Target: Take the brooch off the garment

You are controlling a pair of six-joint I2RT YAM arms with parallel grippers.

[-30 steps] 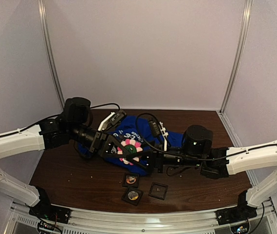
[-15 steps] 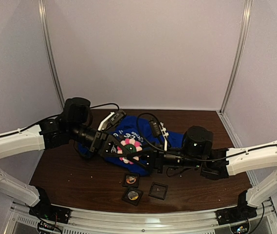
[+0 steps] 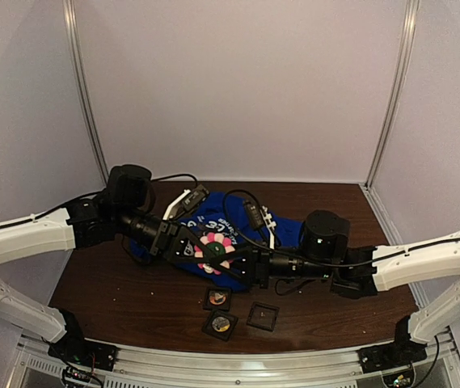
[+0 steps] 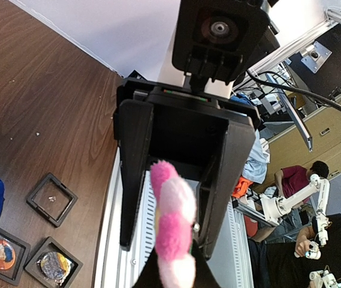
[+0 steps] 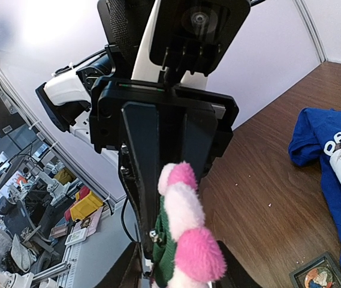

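Observation:
The brooch (image 3: 215, 249) is a fluffy flower with pink and white petals and a green middle. It sits between both grippers, just above the blue T-shirt (image 3: 213, 212) that lies crumpled on the table. My left gripper (image 3: 201, 249) comes from the left and my right gripper (image 3: 231, 257) from the right, and both close on the flower. In the left wrist view the brooch (image 4: 173, 228) stands edge-on between my fingers (image 4: 133, 180). In the right wrist view the brooch (image 5: 185, 228) shows its green backing, and the shirt (image 5: 332, 162) lies apart on the table.
Three small black square trays lie in front of the shirt: two with round badges (image 3: 217, 298) (image 3: 221, 325) and one without a badge (image 3: 262, 315). They also show in the left wrist view (image 4: 51, 199). Cables drape over the shirt. The table's near edge has a metal rail (image 3: 238, 360).
My right arm has pushed a little to the left and the brooch has shifted slightly down with both grippers. The shirt and trays have not moved.

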